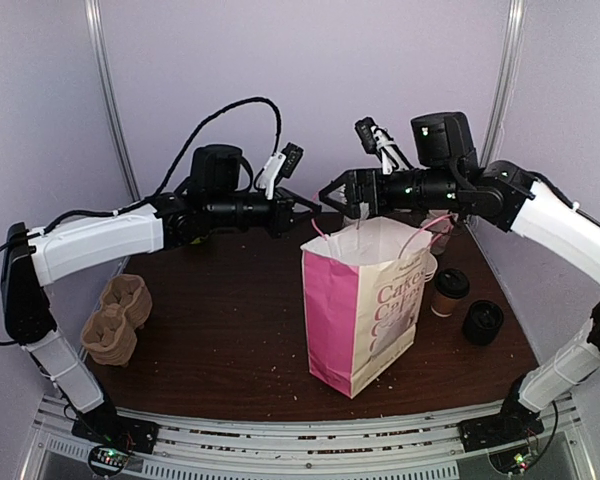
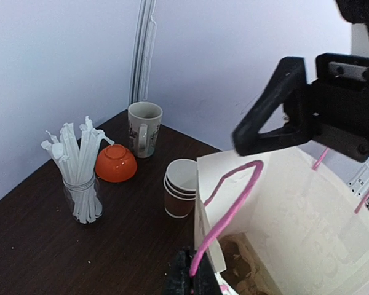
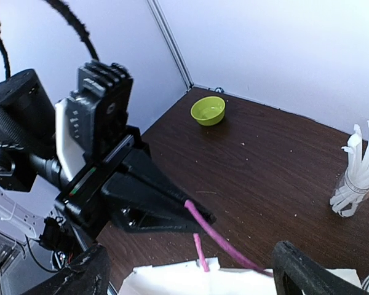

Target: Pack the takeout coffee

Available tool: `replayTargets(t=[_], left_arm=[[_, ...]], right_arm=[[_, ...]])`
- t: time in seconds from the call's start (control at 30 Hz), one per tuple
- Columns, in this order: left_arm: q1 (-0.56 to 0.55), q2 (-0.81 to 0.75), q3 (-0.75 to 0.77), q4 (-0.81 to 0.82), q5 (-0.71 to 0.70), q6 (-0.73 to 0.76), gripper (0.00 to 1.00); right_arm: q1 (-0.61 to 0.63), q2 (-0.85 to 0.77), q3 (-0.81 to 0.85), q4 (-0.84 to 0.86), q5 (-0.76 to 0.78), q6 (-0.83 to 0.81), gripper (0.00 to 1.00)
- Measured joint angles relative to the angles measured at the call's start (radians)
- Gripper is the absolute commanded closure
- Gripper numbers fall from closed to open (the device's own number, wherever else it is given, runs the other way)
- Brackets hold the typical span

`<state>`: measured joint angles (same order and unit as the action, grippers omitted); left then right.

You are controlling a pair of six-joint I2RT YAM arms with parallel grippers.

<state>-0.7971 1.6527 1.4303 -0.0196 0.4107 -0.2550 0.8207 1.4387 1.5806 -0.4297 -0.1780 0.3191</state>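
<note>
Lab test booth: plain white panels (image 1: pixel 280 60) enclose a table (image 1: pixel 230 330).

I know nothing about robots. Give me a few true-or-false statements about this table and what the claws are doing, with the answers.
1. The left claw is shut on the bag's handle. True.
2. The right claw grips a cup. False: it is open and empty, above the bag.
3. A lidded cup stands on the table to the right of the bag. True.
4. The bag lies flat. False: it stands upright with its mouth open.
5. The orange bowl sits inside the bag. False: it is on the table, between the straws and the mug.
</note>
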Motion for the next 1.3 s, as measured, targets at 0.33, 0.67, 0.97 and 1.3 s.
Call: replayTargets(t=[0.33,0.67,0.97,1.3], left_arm=[[-0.042,-0.030,-0.049,0.047,0.019,-0.032,1.00],[-0.048,-0.072,-0.121,0.050,-0.012,-0.040,1.00],[-0.048,-0.118,-0.139,0.041,-0.107,-0.034,1.00],[-0.048,-0.188,-0.086,-0.049,-0.179,0.093,1.00]], right_arm=[[0.000,-0.006,-0.251,0.466,0.132,0.157,0.00],[0.000,-0.086,-0.300,0.807,0.305,0.246,0.00],[-0.001,-0.214,-0.209,0.578,0.400,0.210,0.00],[-0.051,-0.154,-0.039,-0.048,0.306,0.139,0.02]])
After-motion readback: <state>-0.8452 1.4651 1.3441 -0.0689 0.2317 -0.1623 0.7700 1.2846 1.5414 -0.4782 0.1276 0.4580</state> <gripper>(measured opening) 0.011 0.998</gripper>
